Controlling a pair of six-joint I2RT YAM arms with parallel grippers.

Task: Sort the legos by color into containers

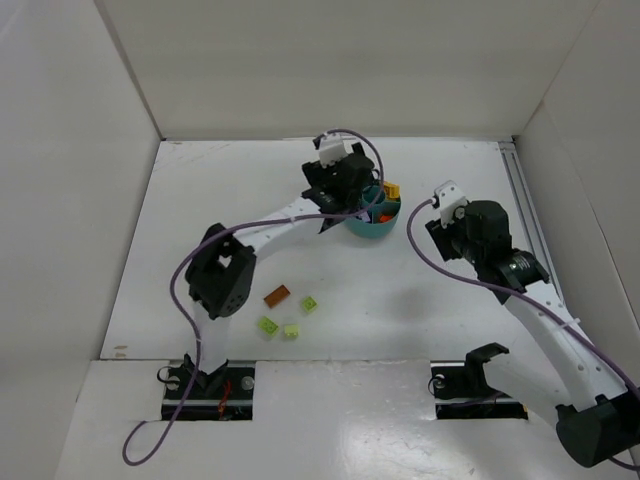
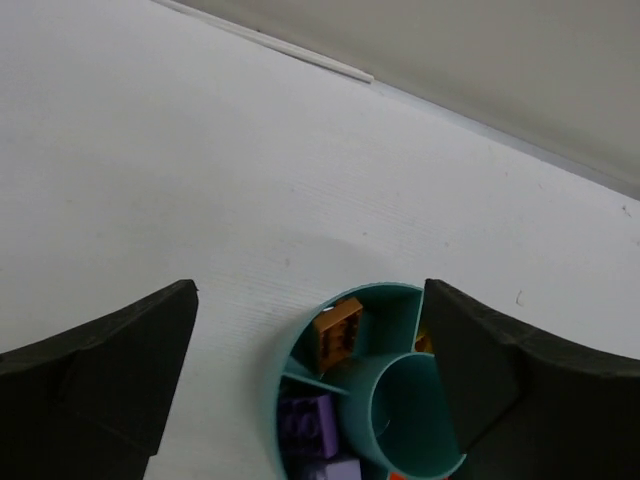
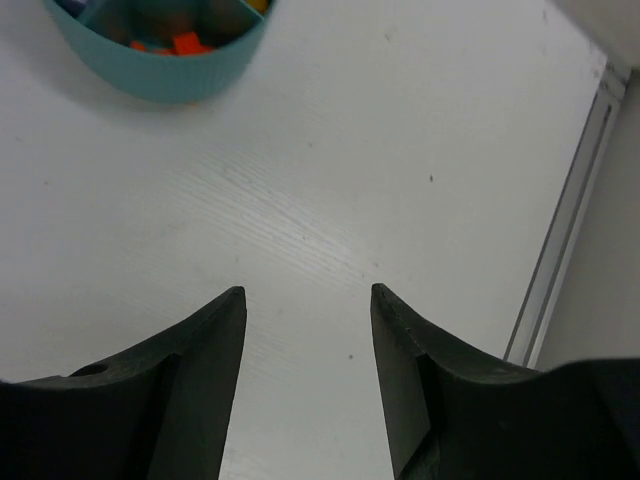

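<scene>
The round teal dish (image 1: 372,230) holding the containers stands at the back middle of the table. My left gripper (image 2: 310,290) hovers over it, open, with nothing between its fingers. Below it a brown lego (image 2: 337,332) lies in one compartment, lilac legos (image 2: 308,425) lie in the neighbouring one, and the central cup (image 2: 415,400) looks empty. Orange-red legos (image 3: 187,43) show inside the dish (image 3: 160,75). My right gripper (image 3: 307,290) stands open over bare table to the dish's right. A brown lego (image 1: 277,295) and three lime green legos (image 1: 310,303) lie loose at the front left.
White walls close off the table at the back and both sides. A metal rail (image 3: 570,220) runs along the right edge. The left arm's elbow (image 1: 220,270) hangs just left of the loose legos.
</scene>
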